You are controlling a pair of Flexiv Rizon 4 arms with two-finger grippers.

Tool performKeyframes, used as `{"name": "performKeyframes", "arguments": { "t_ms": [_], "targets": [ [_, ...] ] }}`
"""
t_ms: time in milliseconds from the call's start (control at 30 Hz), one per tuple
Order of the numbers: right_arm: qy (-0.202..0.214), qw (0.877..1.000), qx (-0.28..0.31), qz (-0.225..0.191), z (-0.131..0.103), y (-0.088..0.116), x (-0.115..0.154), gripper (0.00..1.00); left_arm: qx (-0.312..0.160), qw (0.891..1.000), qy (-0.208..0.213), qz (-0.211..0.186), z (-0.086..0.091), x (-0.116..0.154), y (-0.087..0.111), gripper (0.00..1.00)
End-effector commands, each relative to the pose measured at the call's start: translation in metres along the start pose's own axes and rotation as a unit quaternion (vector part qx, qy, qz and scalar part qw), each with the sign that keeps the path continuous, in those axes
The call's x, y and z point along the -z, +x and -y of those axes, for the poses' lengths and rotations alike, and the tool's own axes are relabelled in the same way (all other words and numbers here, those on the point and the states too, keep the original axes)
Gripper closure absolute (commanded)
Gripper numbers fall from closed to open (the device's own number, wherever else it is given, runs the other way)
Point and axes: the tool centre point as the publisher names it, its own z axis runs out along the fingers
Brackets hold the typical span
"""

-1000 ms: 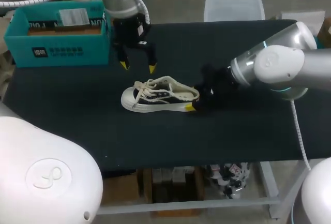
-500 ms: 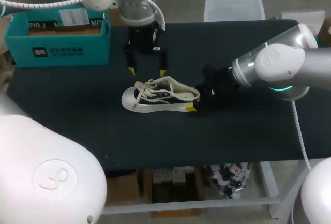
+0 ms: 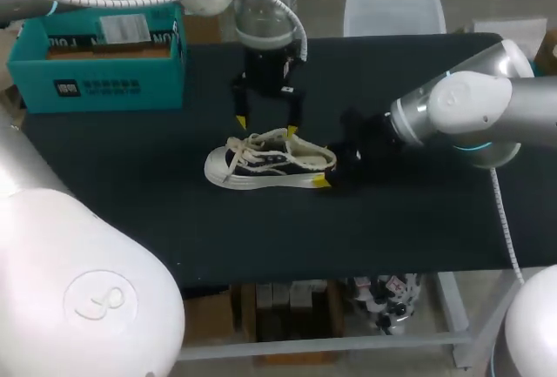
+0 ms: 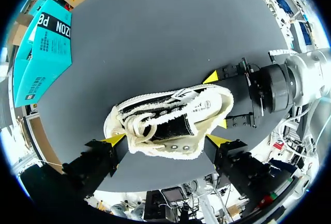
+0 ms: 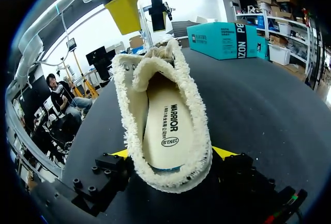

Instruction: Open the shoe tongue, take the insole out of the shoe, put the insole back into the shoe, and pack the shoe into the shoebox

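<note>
overhead, left gripper (image 3: pixel 266 125) spread above shoe (image 3: pixel 261 166); right gripper (image 5: pixel 172 152) pinching heel; oval printed label (image 5: pixel 169 142) on insole (image 5: pixel 164 118); white lettering (image 3: pixel 67 89) on teal shoebox (image 3: pixel 130 85)

On the table (image 3: pixel 392 229), approx. mid, the shoe (image 3: pixel 270 161) lies on its sole, toe to the L, heel to the R. The insole (image 5: pixel 168 125) sits inside it. The shoebox (image 3: pixel 96 55) stands at the far-L corner, well apart from the shoe. The L gripper (image 3: pixel 266 124) hangs just over the shoe's far side above the laces, fingers spread w/ the shoe's mid-part below & btw them. The R gripper (image 3: pixel 327 171) is at the heel end, R of the shoe, one finger each side of the heel, both against it.
</note>
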Motion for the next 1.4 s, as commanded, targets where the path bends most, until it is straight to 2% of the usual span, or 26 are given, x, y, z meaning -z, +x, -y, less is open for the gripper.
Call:
{"name": "performKeyframes", "arguments": {
  "t_ms": [33,167,333,633,833,1000,1200,1233,1267,1300,1333,1367,1400],
  "targets": [
    [-0.001,1.000,0.000,-0.002,0.006,-0.002,-0.001,1.00,-0.002,0.999,-0.043,0.004,0.012,-0.012,0.009,0.00],
    [-0.001,1.000,0.000,-0.002,0.006,-0.002,-0.001,1.00,-0.001,0.999,-0.044,0.010,0.007,-0.016,0.016,0.00],
    [-0.001,1.000,0.000,-0.002,0.006,-0.002,-0.001,1.00,0.017,0.999,-0.025,0.043,-0.003,-0.021,0.023,0.00],
    [-0.001,1.000,0.000,-0.002,0.006,-0.002,-0.001,1.00,0.039,0.998,0.001,0.049,-0.016,-0.025,0.027,0.00],
    [-0.001,1.000,0.000,-0.002,0.006,-0.002,-0.001,1.00,0.056,0.997,0.006,0.046,-0.010,-0.036,0.022,0.02],
    [-0.001,1.000,0.000,-0.002,0.006,-0.002,-0.001,1.00,0.070,0.996,0.017,0.059,-0.003,-0.044,0.019,0.03],
    [-0.001,1.000,0.000,-0.002,0.006,-0.002,-0.001,1.00,0.071,0.996,0.017,0.060,0.001,-0.047,0.019,0.12],
    [-0.001,1.000,0.000,-0.002,0.006,-0.002,-0.001,1.00,0.071,0.996,0.017,0.060,0.002,-0.047,0.020,0.21],
    [-0.001,1.000,0.000,-0.002,0.006,-0.002,-0.001,1.00,0.070,0.995,0.018,0.061,0.001,-0.047,0.020,0.41],
    [-0.001,1.000,0.000,-0.002,0.006,-0.002,-0.001,1.00,0.072,0.995,0.020,0.066,0.001,-0.047,0.021,0.53],
    [-0.001,1.000,0.000,-0.002,0.006,-0.002,-0.001,1.00,0.072,0.995,0.020,0.066,0.001,-0.047,0.021,0.60],
    [-0.001,1.000,0.000,-0.002,0.006,-0.002,-0.001,1.00,0.070,0.995,0.019,0.068,0.001,-0.047,0.021,0.84],
    [-0.001,1.000,0.000,-0.002,0.006,-0.002,-0.001,1.00,0.071,0.995,0.019,0.069,-0.001,-0.047,0.020,1.00]
  ]
}}
